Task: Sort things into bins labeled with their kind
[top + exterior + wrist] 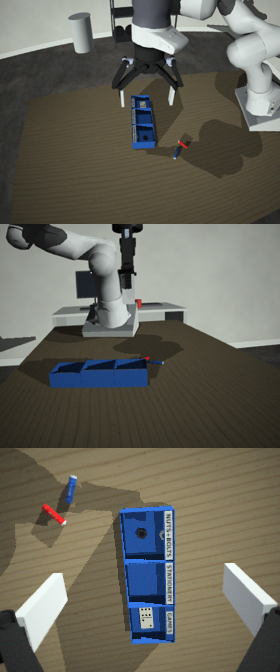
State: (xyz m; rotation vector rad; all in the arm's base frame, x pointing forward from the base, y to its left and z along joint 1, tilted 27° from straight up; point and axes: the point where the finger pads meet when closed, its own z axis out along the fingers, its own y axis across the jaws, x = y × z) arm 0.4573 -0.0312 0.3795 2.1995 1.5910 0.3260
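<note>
A short blue cylinder [176,154] [156,362] [71,489] and a short red cylinder [183,145] [146,358] [53,514], each with a pale end, lie close together on the table beside the bins. The NUTS+BOLTS bin [143,145] [131,379] [132,548] holds a dark round nut [145,137] [141,533] and a pale ring-like piece [162,534], partly hidden by the label wall. The STATIONERY bin [144,117] [98,379] [142,579] looks empty. The GAMES bin [65,380] [150,640] holds a white domino [143,104] [146,618]. My gripper [146,105] [128,288] [143,582] is wide open and empty, high above the table.
The three blue bins stand upright in a row on the wooden table [74,179] [193,414] [225,498]. The arm's base [262,101] [110,331] stands at one end of the table. The gripper's shadow falls across the table near the bins.
</note>
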